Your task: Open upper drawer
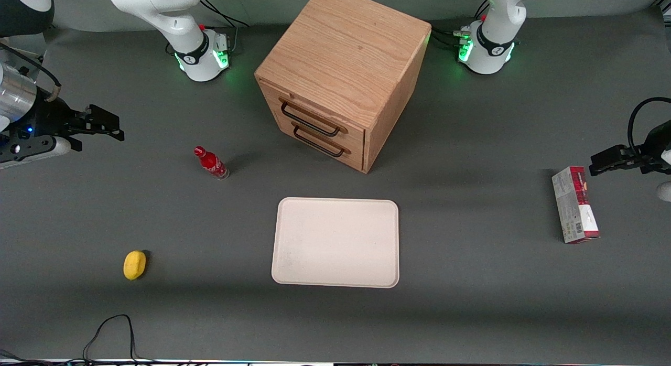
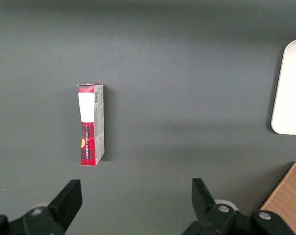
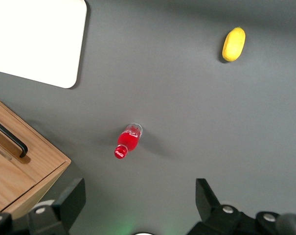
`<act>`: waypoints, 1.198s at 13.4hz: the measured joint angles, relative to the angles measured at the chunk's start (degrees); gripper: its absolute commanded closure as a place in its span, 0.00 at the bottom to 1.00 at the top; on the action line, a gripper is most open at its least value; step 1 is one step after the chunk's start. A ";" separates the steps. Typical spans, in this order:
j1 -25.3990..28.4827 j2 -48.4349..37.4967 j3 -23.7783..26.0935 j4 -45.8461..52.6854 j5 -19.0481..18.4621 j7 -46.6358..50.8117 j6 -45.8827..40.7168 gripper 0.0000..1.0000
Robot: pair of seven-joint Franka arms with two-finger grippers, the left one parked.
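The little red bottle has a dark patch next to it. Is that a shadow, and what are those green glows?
Front view: yes, the red bottle throws a soft shadow on the grey table; green lights glow at both arm bases. Right wrist view: the bottle's shadow shows again, and the lemon has one too. The hand hangs open toward the working arm's end, away from the upper drawer.

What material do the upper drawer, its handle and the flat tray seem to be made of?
The upper drawer looks like light oak wood with a matte finish, since grain lines show. Its handle seems to be black metal, thin and dark. The tray is smooth and cream, perhaps plastic. The gripper hovers open, toward the working arm's end.
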 measured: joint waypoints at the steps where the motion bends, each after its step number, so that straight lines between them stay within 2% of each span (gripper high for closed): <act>1: 0.00 0.00 0.04 0.03 -0.06 0.00 -0.03 0.00; 10: 0.02 0.29 0.56 0.39 -0.14 0.00 -0.06 0.00; 16: 0.17 2.82 4.26 2.31 -0.14 0.25 -0.04 0.00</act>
